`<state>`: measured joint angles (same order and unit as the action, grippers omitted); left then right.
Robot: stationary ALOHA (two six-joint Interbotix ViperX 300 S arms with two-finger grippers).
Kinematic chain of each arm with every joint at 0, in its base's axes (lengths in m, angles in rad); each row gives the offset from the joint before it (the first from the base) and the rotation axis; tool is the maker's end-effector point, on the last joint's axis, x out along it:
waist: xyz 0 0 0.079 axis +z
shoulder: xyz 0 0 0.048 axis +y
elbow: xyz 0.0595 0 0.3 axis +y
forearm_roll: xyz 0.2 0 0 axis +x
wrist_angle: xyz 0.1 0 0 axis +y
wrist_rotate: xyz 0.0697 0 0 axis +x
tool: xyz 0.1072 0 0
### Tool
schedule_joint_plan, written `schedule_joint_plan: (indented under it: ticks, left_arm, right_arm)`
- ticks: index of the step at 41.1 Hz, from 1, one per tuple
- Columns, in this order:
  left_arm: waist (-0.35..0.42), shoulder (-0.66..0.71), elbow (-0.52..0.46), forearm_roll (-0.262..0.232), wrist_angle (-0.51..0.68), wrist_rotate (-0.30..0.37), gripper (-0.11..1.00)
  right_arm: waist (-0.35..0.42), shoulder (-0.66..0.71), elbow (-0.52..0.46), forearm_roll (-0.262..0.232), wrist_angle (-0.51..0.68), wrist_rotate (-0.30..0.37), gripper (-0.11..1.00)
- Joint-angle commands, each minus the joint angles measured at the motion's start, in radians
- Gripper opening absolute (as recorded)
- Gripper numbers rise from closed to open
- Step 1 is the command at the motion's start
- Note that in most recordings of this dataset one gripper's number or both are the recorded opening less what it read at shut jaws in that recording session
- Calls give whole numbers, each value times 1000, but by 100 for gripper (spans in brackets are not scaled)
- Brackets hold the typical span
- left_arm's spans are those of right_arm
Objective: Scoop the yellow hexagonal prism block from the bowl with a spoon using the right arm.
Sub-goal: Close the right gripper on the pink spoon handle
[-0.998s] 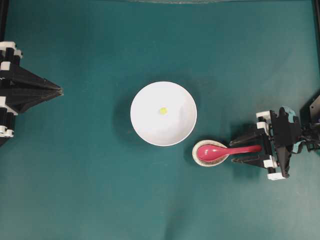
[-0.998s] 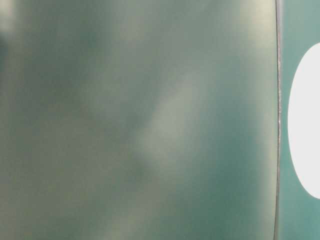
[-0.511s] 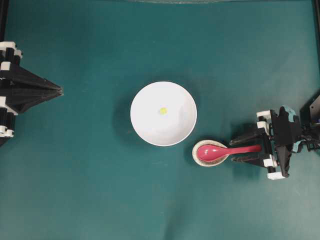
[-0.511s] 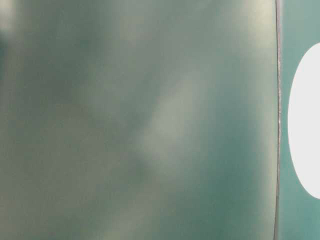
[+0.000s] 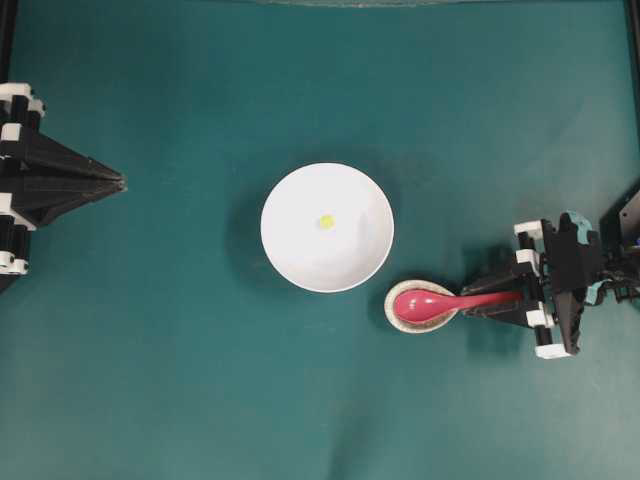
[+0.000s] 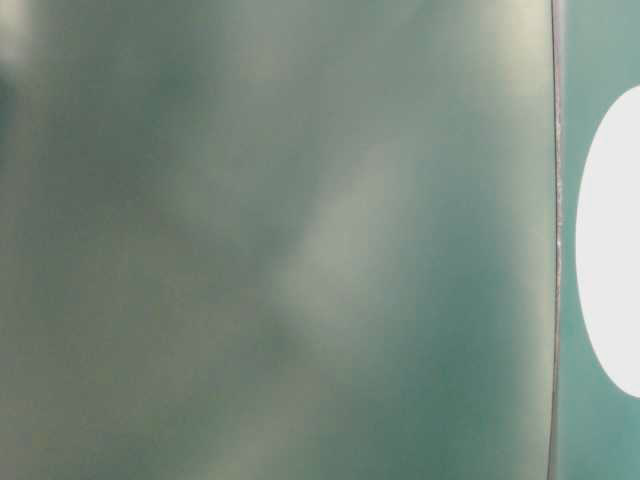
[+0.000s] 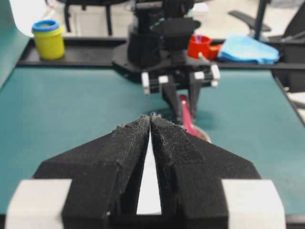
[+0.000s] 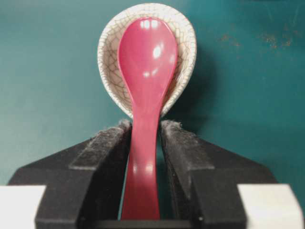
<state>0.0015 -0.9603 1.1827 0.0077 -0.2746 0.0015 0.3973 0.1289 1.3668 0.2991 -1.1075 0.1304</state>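
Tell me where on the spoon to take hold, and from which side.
Grip the spoon by its straight handle, coming from the handle end, on the overhead view's right. The oval head rests in the small speckled dish, so only the handle juts free. The right hand already flanks the handle there.

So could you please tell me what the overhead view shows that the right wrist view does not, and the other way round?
Only the overhead view shows the large white bowl, the tiny yellow hexagonal block inside it, and the left gripper far off. Only the right wrist view shows the crackled glaze of the small beige dish and the fingers pressed against the handle. Both show the glossy magenta spoon resting in that dish, in the right gripper.
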Motion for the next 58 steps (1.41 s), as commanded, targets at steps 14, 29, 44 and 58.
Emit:
schedule_joint_plan:
  ticks: [14, 29, 44, 58]
  left_arm:
    - [2, 8, -28, 3, -6, 2, 11]
    - [2, 9, -28, 3, -2, 0, 11]
    - [2, 9, -28, 3, 5, 0, 11]
    - [2, 8, -28, 3, 5, 0, 11]
  right_arm:
    - [6, -11, -3, 3, -5, 2, 23]
    - [6, -40, -3, 3, 0, 2, 19]
    - [6, -107, -5, 15, 92, 18, 30]
    - [6, -127, -8, 18, 115, 11, 47]
